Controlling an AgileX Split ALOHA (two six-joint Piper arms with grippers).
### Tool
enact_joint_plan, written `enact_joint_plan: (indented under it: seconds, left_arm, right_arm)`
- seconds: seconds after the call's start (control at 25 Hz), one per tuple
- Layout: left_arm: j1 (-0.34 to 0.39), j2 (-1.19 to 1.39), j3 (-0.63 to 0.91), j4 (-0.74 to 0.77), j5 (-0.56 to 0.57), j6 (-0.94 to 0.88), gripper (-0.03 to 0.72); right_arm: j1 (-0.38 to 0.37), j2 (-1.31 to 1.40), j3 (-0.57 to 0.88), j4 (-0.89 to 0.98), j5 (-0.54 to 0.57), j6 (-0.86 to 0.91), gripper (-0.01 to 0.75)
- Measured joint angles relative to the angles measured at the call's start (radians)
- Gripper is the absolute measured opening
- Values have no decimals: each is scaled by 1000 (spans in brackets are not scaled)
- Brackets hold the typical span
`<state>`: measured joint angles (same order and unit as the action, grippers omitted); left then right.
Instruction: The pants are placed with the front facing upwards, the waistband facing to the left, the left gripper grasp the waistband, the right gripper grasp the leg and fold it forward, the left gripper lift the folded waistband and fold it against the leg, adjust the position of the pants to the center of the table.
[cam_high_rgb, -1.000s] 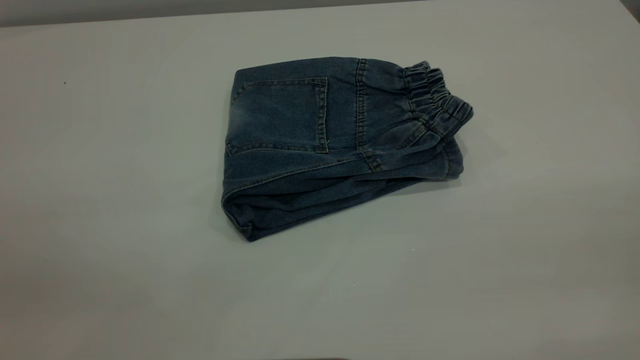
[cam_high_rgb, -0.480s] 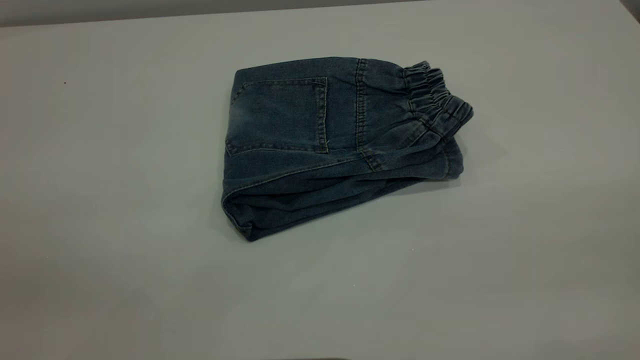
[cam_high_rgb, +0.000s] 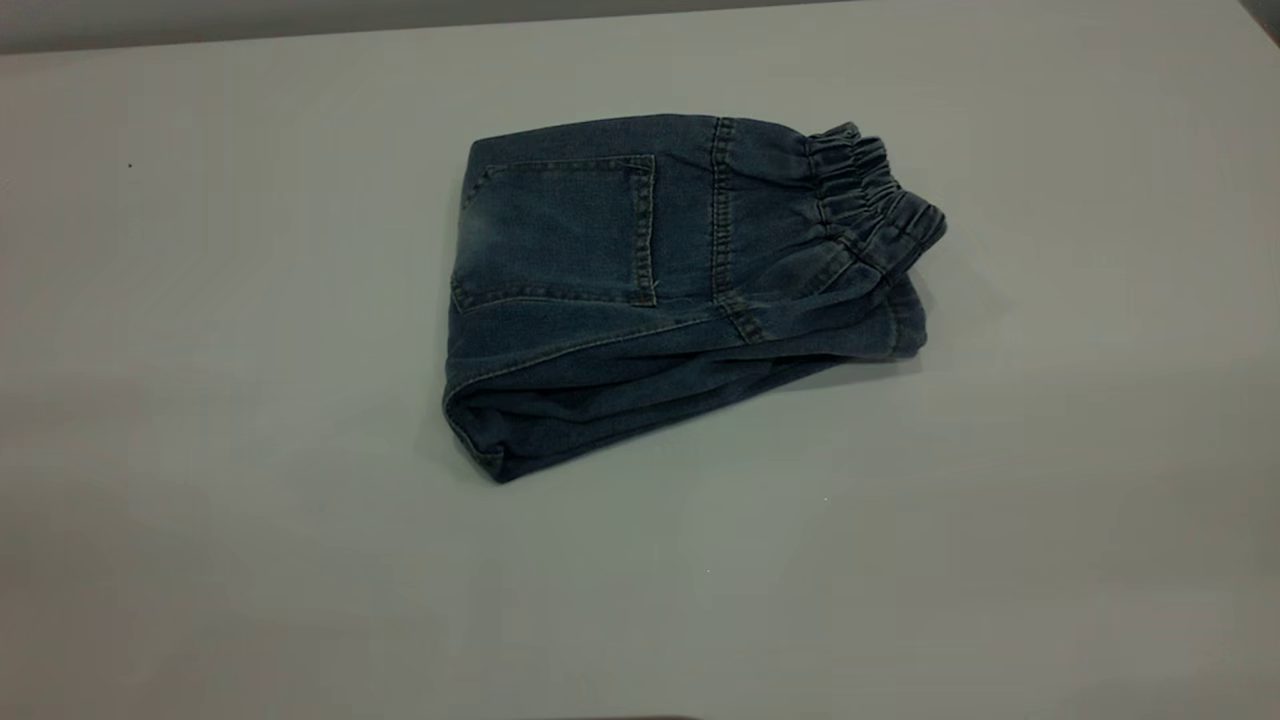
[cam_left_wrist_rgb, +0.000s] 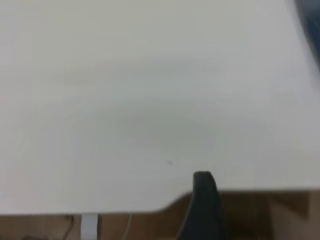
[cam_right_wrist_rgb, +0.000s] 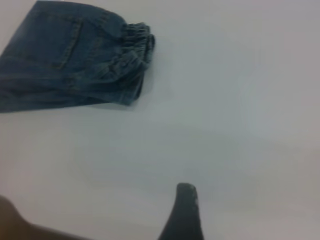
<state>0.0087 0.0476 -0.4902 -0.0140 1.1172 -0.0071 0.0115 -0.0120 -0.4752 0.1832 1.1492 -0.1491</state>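
The folded pants (cam_high_rgb: 660, 290) lie mid-table (cam_high_rgb: 200, 400), waistband (cam_high_rgb: 870, 195) rightward. Only the wrist views show the left gripper (cam_left_wrist_rgb: 204, 200) and right gripper (cam_right_wrist_rgb: 185, 210), one finger each, grip state unclear, holding nothing.

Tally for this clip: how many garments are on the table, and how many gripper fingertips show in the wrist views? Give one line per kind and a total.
Folded denim pants on the table: 1
Left gripper fingertip, over the table edge: 1
Right gripper fingertip, away from the pants: 1
Total: 3
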Motion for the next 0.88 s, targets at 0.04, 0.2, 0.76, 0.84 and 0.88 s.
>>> enact_joint_plan:
  seconds: [0.04, 0.2, 0.76, 0.84, 0.88]
  left_arm:
    - [9, -31, 0, 0, 2, -1, 507]
    - [14, -66, 0, 0, 11, -1, 507]
    - [14, -66, 0, 0, 15, -1, 507]
    - [14, -66, 0, 0, 15, -1, 507]
    - [14, -66, 0, 0, 15, -1, 507]
  right_arm:
    - [-7, 0, 0, 0, 0, 0, 549]
    - [-13, 0, 0, 0, 0, 0, 549]
    - [-14, 0, 0, 0, 0, 0, 549]
    - [-14, 0, 0, 0, 0, 0, 549]
    - [-14, 0, 0, 0, 0, 0, 549]
